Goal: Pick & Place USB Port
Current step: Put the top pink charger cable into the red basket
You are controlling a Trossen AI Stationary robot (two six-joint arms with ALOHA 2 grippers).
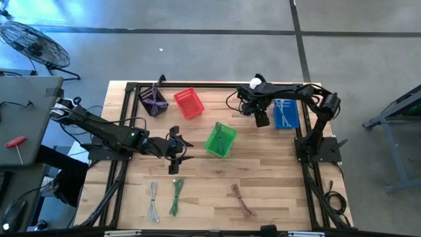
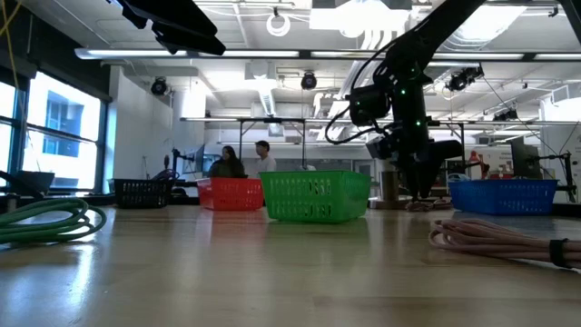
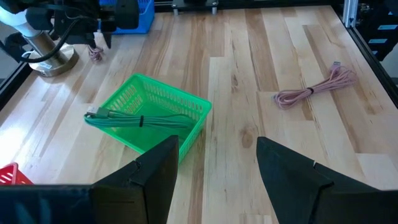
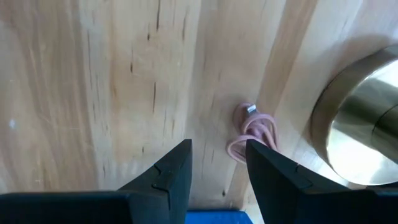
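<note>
A small pink coiled USB cable point(image 4: 252, 132) lies on the wood beside a round brass base point(image 4: 360, 124), close to the blue basket point(image 1: 285, 113). My right gripper point(image 4: 217, 146) points down just above the table, open. The coil lies just beyond its fingertips, toward one finger, and nothing is between them. The left wrist view shows the same coil point(image 3: 95, 54) under that gripper. My left gripper point(image 1: 184, 151) hovers open left of the green basket point(image 1: 220, 139), which holds a green cable point(image 3: 140, 119). Its fingers point(image 3: 217, 142) are empty.
A red basket point(image 1: 189, 103) and a dark purple basket point(image 1: 153, 101) stand at the far left. Grey point(image 1: 153, 201), green point(image 1: 176, 196) and pink point(image 1: 243, 201) cable bundles lie along the near edge. The brass stand with a white ball point(image 1: 256, 83) rises beside my right gripper.
</note>
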